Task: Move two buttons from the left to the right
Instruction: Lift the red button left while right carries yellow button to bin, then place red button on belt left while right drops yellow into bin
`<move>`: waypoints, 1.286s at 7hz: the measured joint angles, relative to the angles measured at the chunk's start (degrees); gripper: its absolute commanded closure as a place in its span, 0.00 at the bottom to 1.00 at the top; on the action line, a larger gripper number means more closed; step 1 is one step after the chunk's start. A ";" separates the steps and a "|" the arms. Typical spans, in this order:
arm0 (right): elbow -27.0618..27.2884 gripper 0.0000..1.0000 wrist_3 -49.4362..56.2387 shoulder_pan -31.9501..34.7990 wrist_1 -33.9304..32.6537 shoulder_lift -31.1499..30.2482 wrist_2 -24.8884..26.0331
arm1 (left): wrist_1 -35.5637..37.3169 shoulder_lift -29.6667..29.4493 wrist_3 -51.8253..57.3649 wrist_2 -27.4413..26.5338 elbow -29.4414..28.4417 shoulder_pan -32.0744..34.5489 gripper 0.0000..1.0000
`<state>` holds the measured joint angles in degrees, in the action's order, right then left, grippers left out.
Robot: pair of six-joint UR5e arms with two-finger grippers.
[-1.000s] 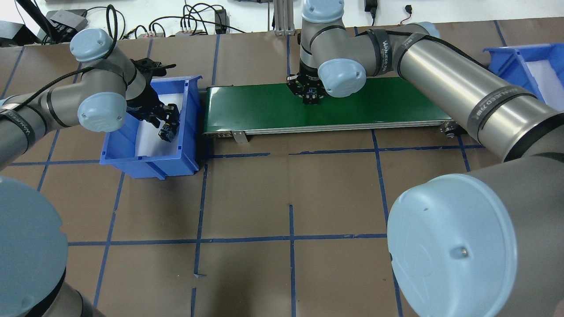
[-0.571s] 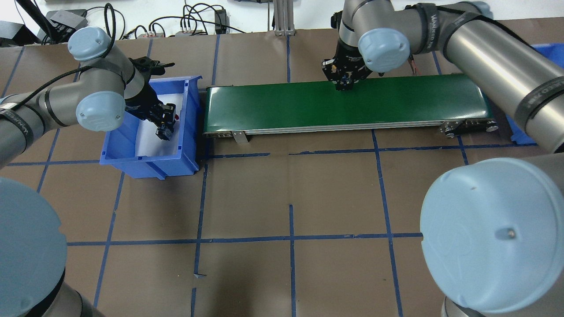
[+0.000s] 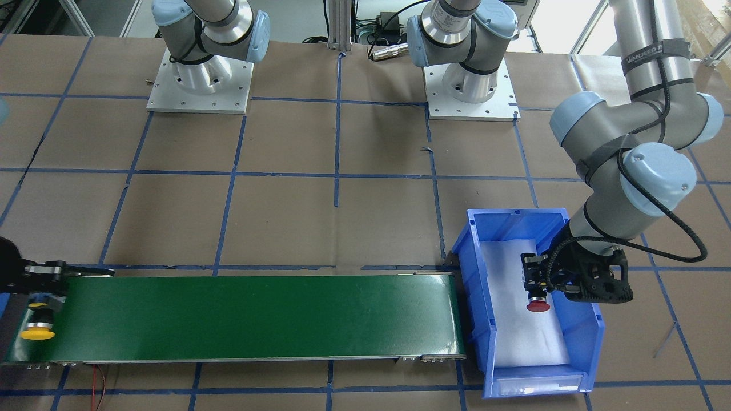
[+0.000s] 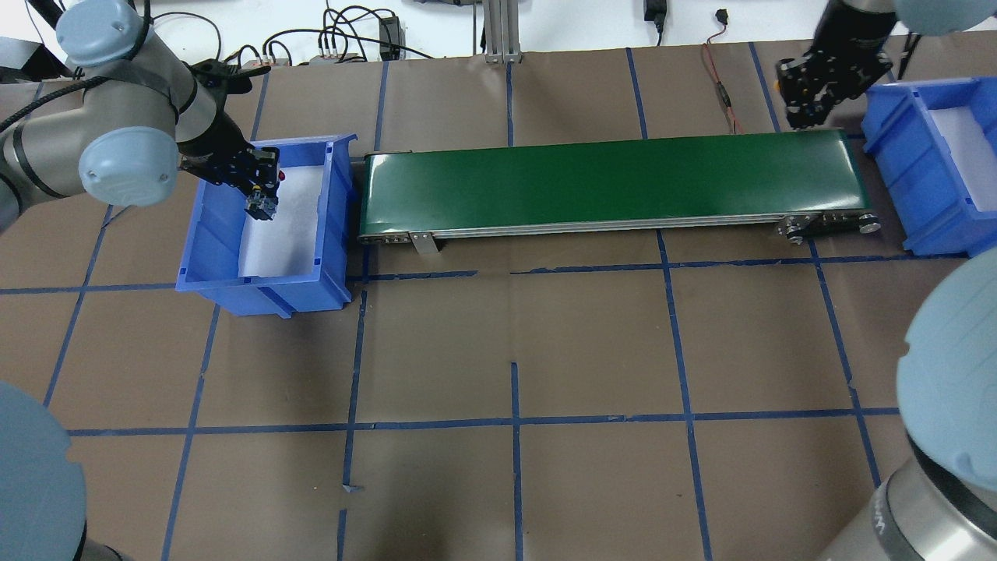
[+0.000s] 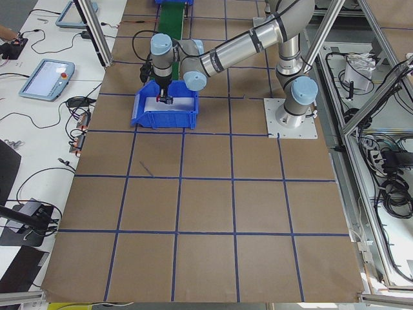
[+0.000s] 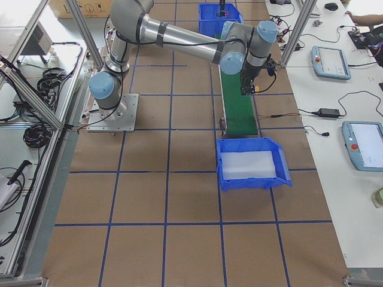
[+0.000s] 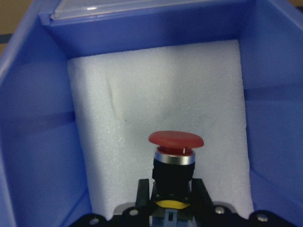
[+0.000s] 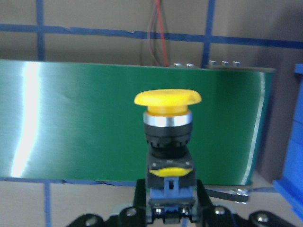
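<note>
Left gripper (image 7: 170, 191) pinches the red button (image 7: 175, 139), cap pointing away from the wrist, over the white foam (image 7: 156, 85) in the blue bin (image 7: 28, 118). Right gripper (image 8: 169, 196) pinches the yellow button (image 8: 167, 98) likewise, above one end of the green belt (image 8: 71, 123). The left arm's strap (image 3: 651, 55) reads WANJEED.

The left arm (image 4: 117, 117) is bent sharply at the elbow, its wrist turning the left gripper (image 7: 173, 191) downward. The jaws are closed on the black body of the red button (image 7: 175, 139), whose cap juts out beyond the fingertips. The right arm (image 6: 179, 37) is also bent at the elbow, with the wrist angled down. The right gripper (image 8: 170, 191) has its jaws clamped on the body of the yellow button (image 8: 167, 98), cap likewise ahead of the fingertips
</note>
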<state>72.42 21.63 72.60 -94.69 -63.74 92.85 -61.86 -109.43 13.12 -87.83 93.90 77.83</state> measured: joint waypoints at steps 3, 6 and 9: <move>-0.09 0.91 16.26 -13.93 1.39 -1.13 3.69 | -15.92 0.79 -13.15 -1.58 -13.52 3.43 0.67; 0.03 0.91 25.41 -22.01 -3.37 -0.19 3.57 | -18.03 -2.61 -30.44 -1.75 -17.30 12.89 0.67; 0.23 0.91 25.65 -22.05 -8.60 2.96 3.18 | -13.55 -8.29 -38.72 -1.88 -17.39 18.23 0.27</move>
<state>72.65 47.29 50.55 -103.29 -60.78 96.03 -75.40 -117.72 -25.60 -89.71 76.52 96.05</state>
